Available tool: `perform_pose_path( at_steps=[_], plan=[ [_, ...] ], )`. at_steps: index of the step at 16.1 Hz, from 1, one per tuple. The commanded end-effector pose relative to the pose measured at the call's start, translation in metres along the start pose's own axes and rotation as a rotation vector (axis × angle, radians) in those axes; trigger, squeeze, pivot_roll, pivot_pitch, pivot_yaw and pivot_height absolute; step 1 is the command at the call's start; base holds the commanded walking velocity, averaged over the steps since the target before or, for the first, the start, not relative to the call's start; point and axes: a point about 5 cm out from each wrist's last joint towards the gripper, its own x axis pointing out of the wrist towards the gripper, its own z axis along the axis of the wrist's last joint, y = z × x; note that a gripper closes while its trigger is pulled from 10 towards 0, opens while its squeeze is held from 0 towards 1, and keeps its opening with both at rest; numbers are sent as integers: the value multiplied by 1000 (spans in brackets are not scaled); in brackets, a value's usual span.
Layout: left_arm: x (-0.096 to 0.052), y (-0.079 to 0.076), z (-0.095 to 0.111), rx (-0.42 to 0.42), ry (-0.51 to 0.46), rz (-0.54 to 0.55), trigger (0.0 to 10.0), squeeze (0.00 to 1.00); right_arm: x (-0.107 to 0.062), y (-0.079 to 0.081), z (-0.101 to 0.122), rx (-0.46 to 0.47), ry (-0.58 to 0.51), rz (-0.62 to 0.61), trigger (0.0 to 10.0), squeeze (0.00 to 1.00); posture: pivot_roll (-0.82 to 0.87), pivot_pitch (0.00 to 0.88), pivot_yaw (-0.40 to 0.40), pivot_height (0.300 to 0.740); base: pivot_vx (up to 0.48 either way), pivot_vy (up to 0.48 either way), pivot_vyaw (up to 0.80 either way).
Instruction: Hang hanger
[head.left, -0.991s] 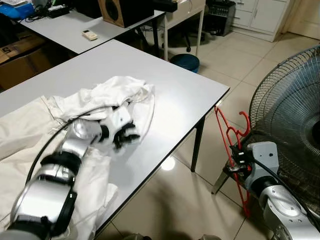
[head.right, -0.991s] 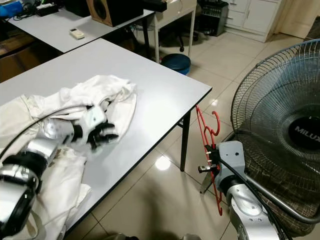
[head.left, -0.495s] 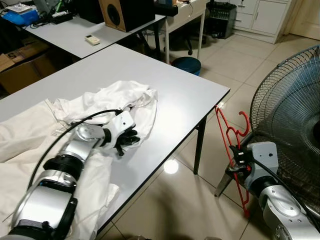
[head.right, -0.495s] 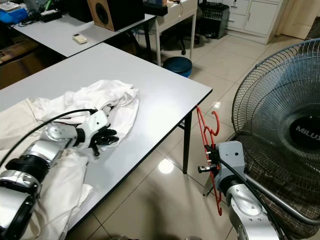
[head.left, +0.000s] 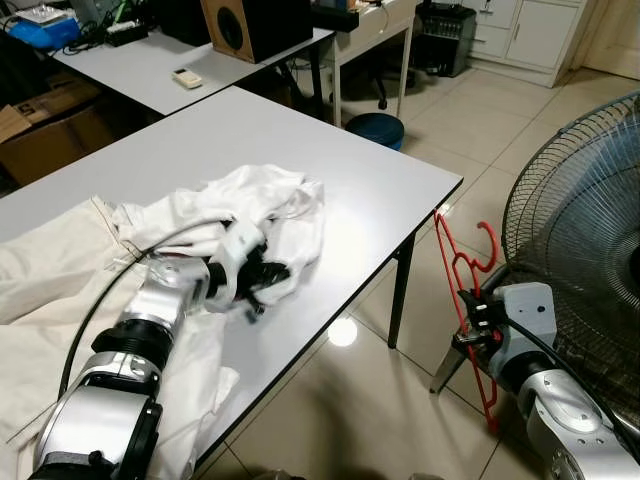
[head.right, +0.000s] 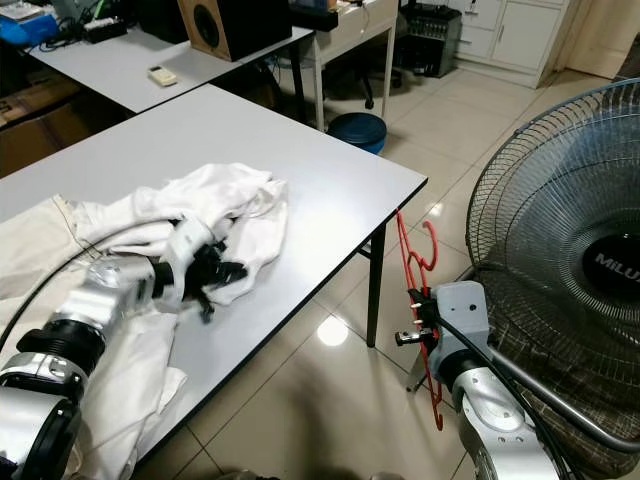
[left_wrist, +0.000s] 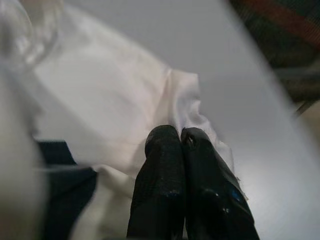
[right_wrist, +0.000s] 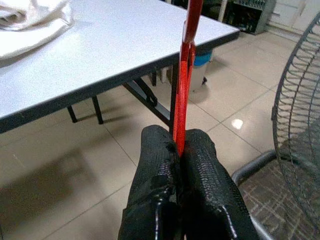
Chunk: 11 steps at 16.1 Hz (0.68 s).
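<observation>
Hanger (head.left: 463, 290) is red, clamped in right gripper (right_wrist: 181, 150) off the table's (head.left: 380, 190) right edge, near the fan (head.left: 580, 220). Left gripper (left_wrist: 181, 145), fingers pressed together, pinches the white shirt (head.left: 250, 205) on the table. Step looks like garment pickup; next move probably needs the shirt's collar opened for the hanger.

There was one red hanger (head.left: 462, 288), one white garment (head.left: 200, 225) and two grippers: the left gripper (head.left: 262, 285) and the right gripper (right_wrist: 178, 146). I counted two grey tables (head.left: 380, 190), one big fan (head.left: 590, 210), one wooden speaker (head.left: 252, 22), one remote control (head.left: 186, 77) and one blue bin (head.left: 374, 127).
</observation>
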Motion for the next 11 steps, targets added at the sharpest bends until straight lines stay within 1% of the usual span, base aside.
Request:
perform_pose_path(
  at_steps=[1, 2, 4, 7, 8, 10, 11],
  plan=[
    [-8, 2, 15, -51, -87, -48, 0, 0, 1, 8, 10, -5, -62, 65, 10000, 0, -232, 0, 123, 740, 0, 0, 0],
    [-10, 2, 21, -67, -122, -66, 0, 0, 1, 10, 13, -15, -83, 83, 10000, 0, -232, 0, 123, 740, 0, 0, 0],
    [-16, 4, 44, -125, -253, -83, 0, 0, 1, 17, 24, -38, -159, 119, 10000, 0, -221, 0, 126, 740, 0, 0, 0],
    [-24, 10, 74, -209, -433, -60, 0, 0, -2, 33, 34, -75, -240, 240, 10000, 0, -215, 0, 131, 740, 0, 0, 0],
    [-26, 12, 80, -228, -468, -48, 0, 0, -3, 37, 35, -90, -256, 267, 10000, 0, -212, 0, 132, 740, 0, 0, 0],
    [-28, 18, 87, -250, -503, 1, 0, 0, -4, 42, 38, -112, -285, 300, 10000, 0, -210, 0, 137, 740, 0, 0, 0],
    [-30, 21, 93, -275, -533, 24, 0, 0, -5, 46, 41, -129, -310, 326, 10000, 0, -210, 0, 141, 740, 0, 0, 0]
  ],
)
